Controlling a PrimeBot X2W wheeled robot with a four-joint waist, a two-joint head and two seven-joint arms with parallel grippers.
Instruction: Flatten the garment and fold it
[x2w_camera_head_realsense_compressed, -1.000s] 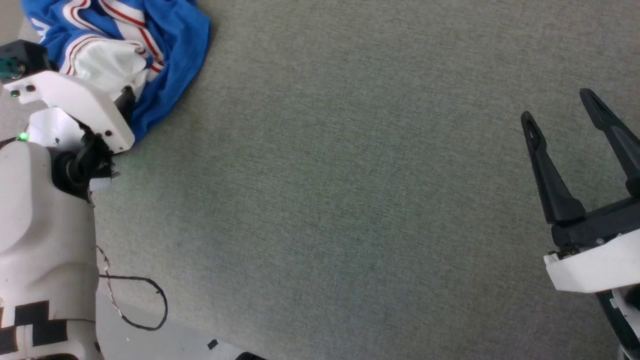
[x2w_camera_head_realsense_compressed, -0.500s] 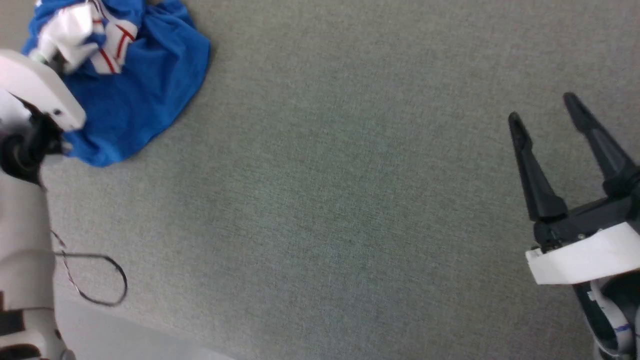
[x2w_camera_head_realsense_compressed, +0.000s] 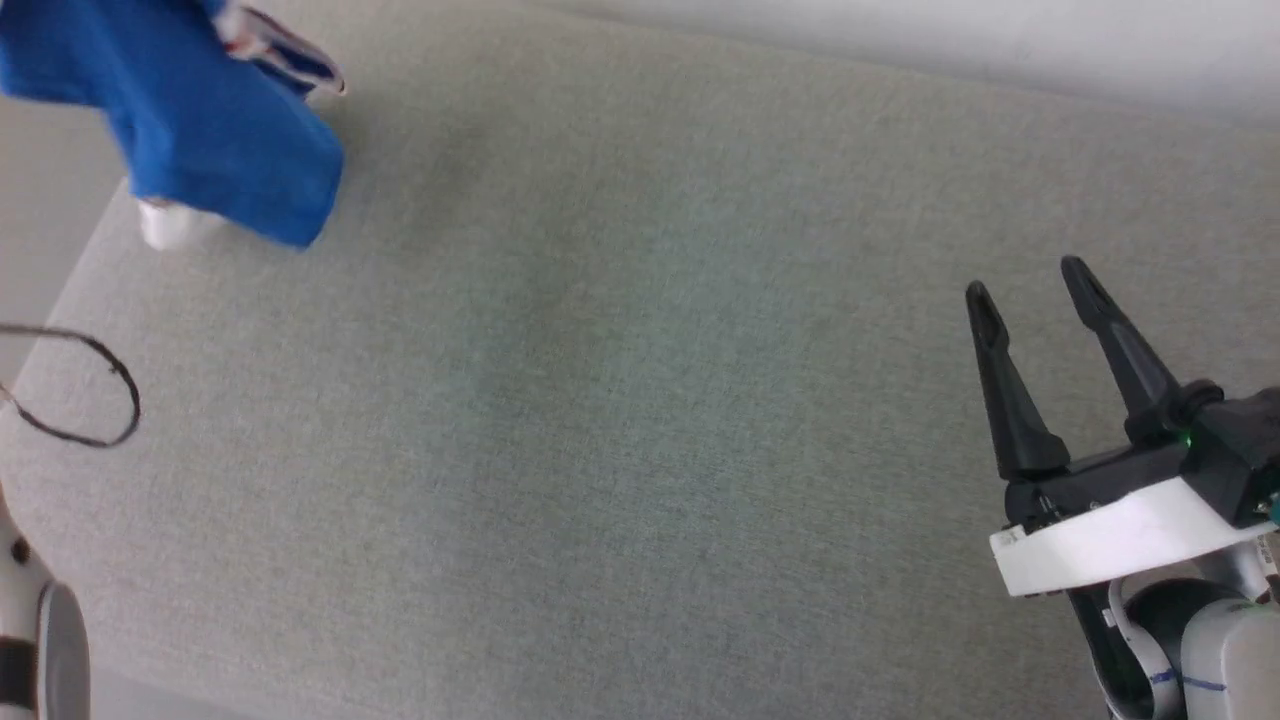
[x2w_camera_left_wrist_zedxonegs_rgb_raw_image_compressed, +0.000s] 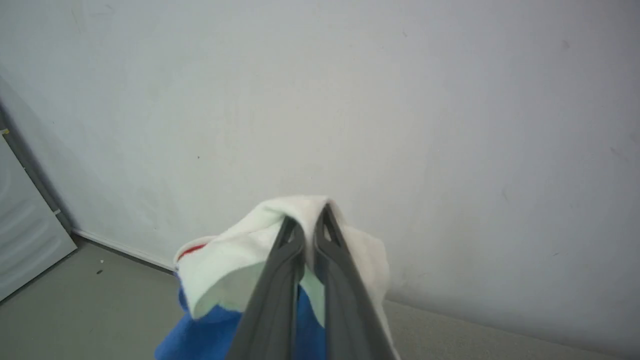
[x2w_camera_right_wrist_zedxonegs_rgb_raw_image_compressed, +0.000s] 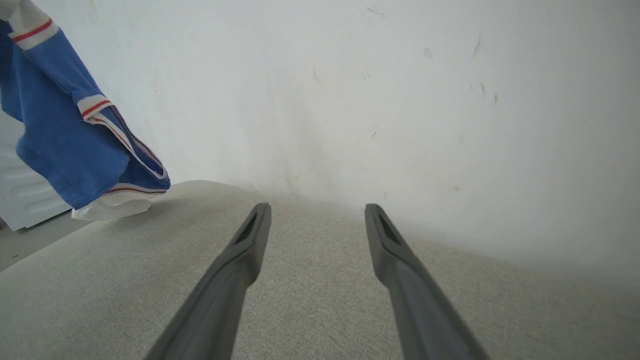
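The garment (x2w_camera_head_realsense_compressed: 205, 140), royal blue with white and red-striped trim, hangs lifted at the far left corner of the grey table; its lowest white end touches or nearly touches the surface. In the left wrist view my left gripper (x2w_camera_left_wrist_zedxonegs_rgb_raw_image_compressed: 306, 222) is shut on a white fold of the garment (x2w_camera_left_wrist_zedxonegs_rgb_raw_image_compressed: 235, 260), blue cloth drooping below the fingers. My right gripper (x2w_camera_head_realsense_compressed: 1030, 290) stands open over the right side of the table, nothing between its fingers. From the right wrist view the garment (x2w_camera_right_wrist_zedxonegs_rgb_raw_image_compressed: 70, 145) dangles far off to the left of the open right gripper (x2w_camera_right_wrist_zedxonegs_rgb_raw_image_compressed: 316, 212).
The grey cloth-covered table (x2w_camera_head_realsense_compressed: 620, 420) spans the head view, its left edge (x2w_camera_head_realsense_compressed: 60, 290) running beside the garment. A white wall (x2w_camera_right_wrist_zedxonegs_rgb_raw_image_compressed: 400, 100) stands close behind the far edge. A thin black cable loop (x2w_camera_head_realsense_compressed: 90, 400) hangs at the left.
My left gripper has shut on the garment's white part and lifted it off the table, so it now hangs. The head camera has tilted up; the wall shows at the top.
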